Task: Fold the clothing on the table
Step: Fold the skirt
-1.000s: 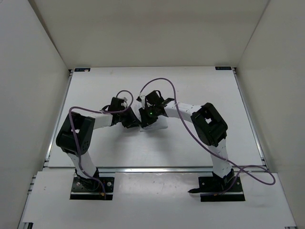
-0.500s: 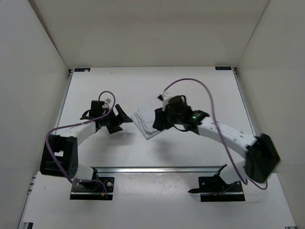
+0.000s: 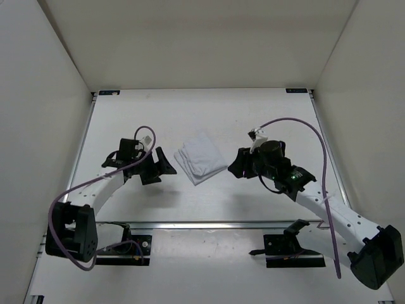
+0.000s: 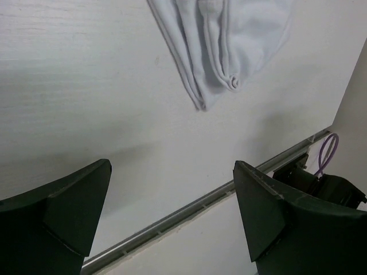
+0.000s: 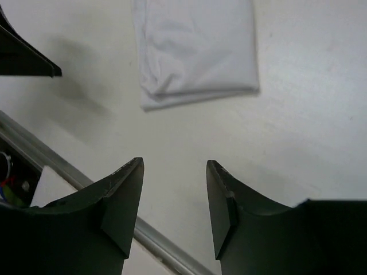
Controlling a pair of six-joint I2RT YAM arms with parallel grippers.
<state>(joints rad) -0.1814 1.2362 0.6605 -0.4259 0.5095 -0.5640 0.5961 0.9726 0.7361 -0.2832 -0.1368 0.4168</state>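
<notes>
Two black base plates (image 3: 122, 249) sit nearest, just before a thin metal rail (image 3: 209, 224) that edges the matte white tabletop (image 3: 266, 120). Farther in, the left gripper (image 3: 164, 166) and right gripper (image 3: 234, 168) face each other, their matte black, wedge-shaped jaws spread apart and empty. Between them, touching neither, lies the clothing (image 3: 200, 158): thin, soft white fabric folded into a tilted, roughly rectangular bundle with layered, rolled edges. Small dark corner marks (image 3: 109, 92) at the far edge are too small to read.

Top view high above the near edge, looking down on the whole bench (image 3: 126, 114), left wrist view low, facing right, right wrist facing left, all sharing the clothing (image 3: 200, 158).
</notes>
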